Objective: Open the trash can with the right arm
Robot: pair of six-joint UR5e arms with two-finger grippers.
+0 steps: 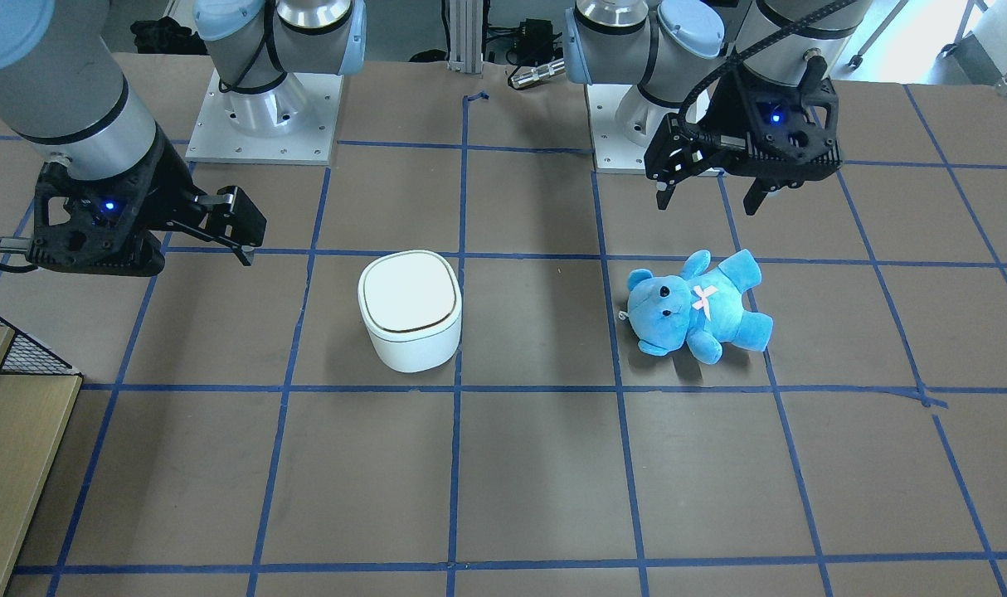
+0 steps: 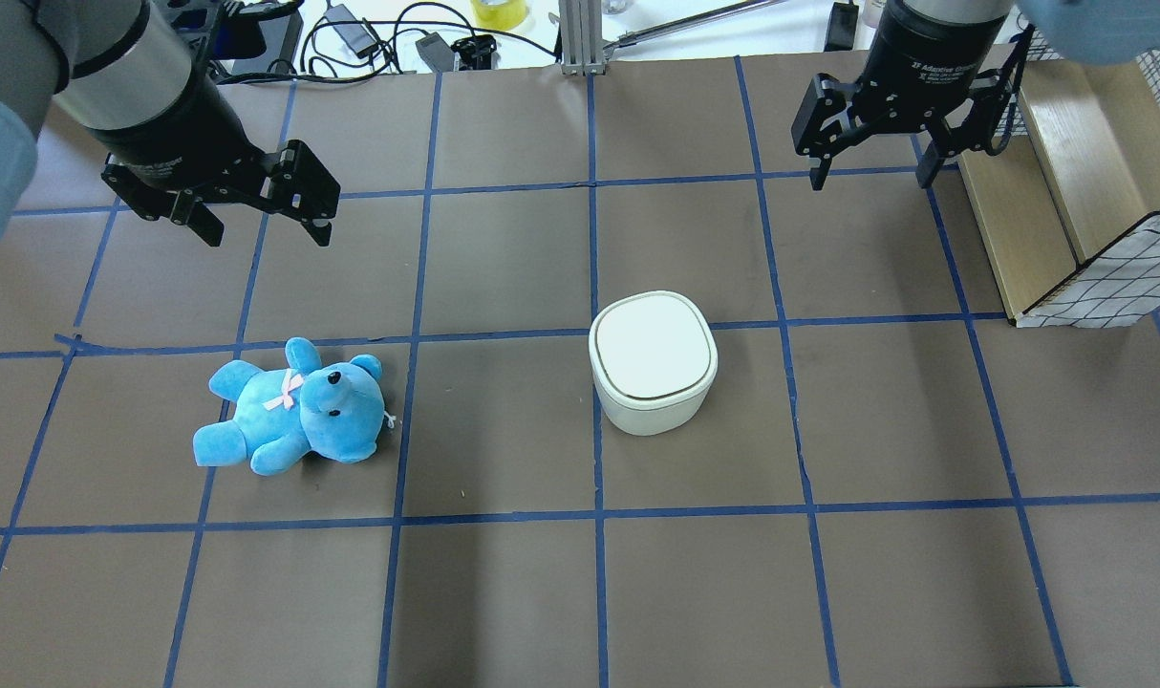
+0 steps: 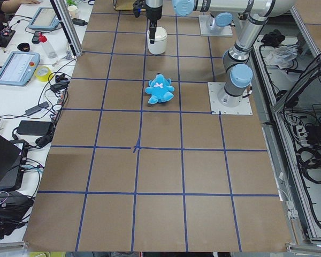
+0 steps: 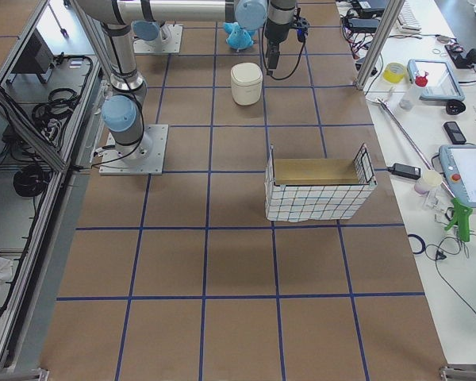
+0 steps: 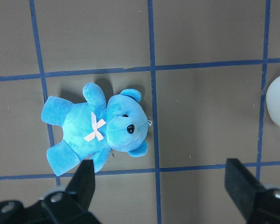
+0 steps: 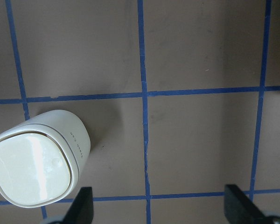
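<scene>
The white trash can (image 2: 652,363) stands upright near the table's middle with its flat lid shut; it also shows in the front view (image 1: 410,311) and at the lower left of the right wrist view (image 6: 35,165). My right gripper (image 2: 870,180) is open and empty. It hangs above the table, behind and to the right of the can and well apart from it; it also shows in the front view (image 1: 242,240) and the right wrist view (image 6: 158,196). My left gripper (image 2: 267,234) is open and empty above the table's left half.
A blue teddy bear (image 2: 293,406) lies on its back on the left half, below my left gripper (image 5: 161,177). A wooden box with a wire-mesh side (image 2: 1067,191) stands at the right edge, close to my right gripper. Cables and tools lie past the far edge.
</scene>
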